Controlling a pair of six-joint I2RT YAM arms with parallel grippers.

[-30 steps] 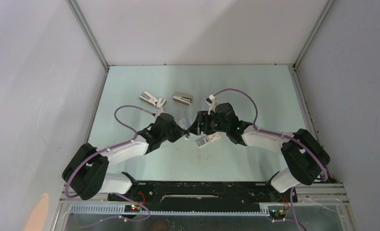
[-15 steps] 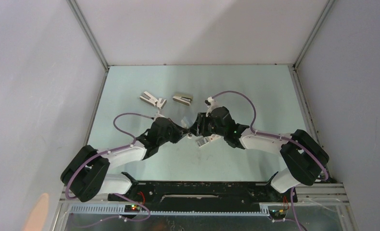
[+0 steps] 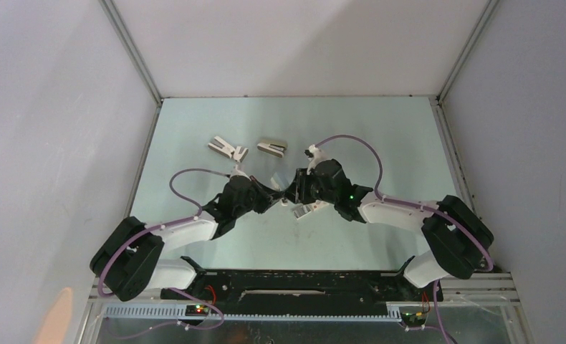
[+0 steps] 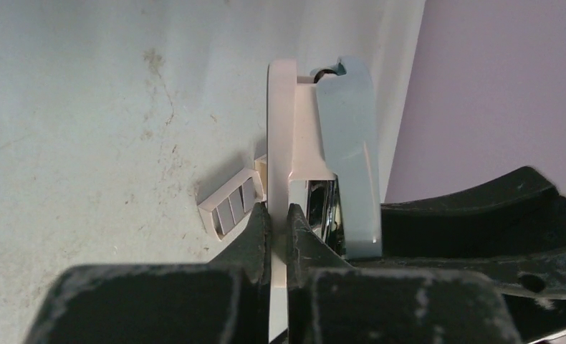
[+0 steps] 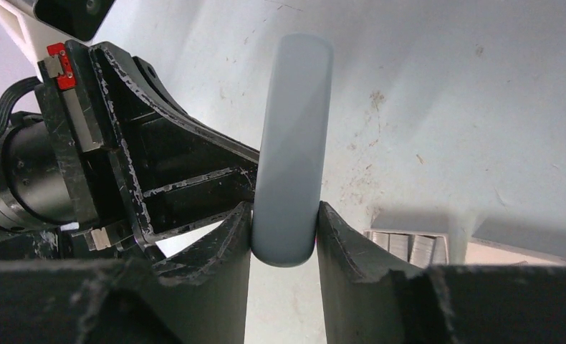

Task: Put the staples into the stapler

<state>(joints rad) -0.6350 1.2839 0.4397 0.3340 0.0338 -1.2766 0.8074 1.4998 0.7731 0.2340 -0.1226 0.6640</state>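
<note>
The stapler [image 3: 282,192] is slim and pale and hangs between both grippers above the table's middle. My left gripper [image 3: 269,193] is shut on its thin white lower arm [image 4: 281,143]; in the left wrist view the gripper [image 4: 279,215] pinches that plate. The bluish top arm [image 4: 348,150] stands apart from it, with silvery metal between them. My right gripper [image 3: 294,192] is shut on that pale bluish top [image 5: 294,136], between the fingertips [image 5: 284,218]. The staples box [image 3: 306,210], white with a grey tray, lies on the table under the right gripper. It also shows in the left wrist view [image 4: 230,208] and the right wrist view [image 5: 409,247].
Two stubby wedge staplers lie farther back, one white [image 3: 228,149] and one beige [image 3: 272,147]. The table [image 3: 380,143] is pale green with walls on three sides. The left gripper's black body [image 5: 122,165] sits close beside the right fingers.
The left gripper has risen slightly, with the stapler between it and the right one. The right gripper now covers more of the staples box. The box has not moved.
</note>
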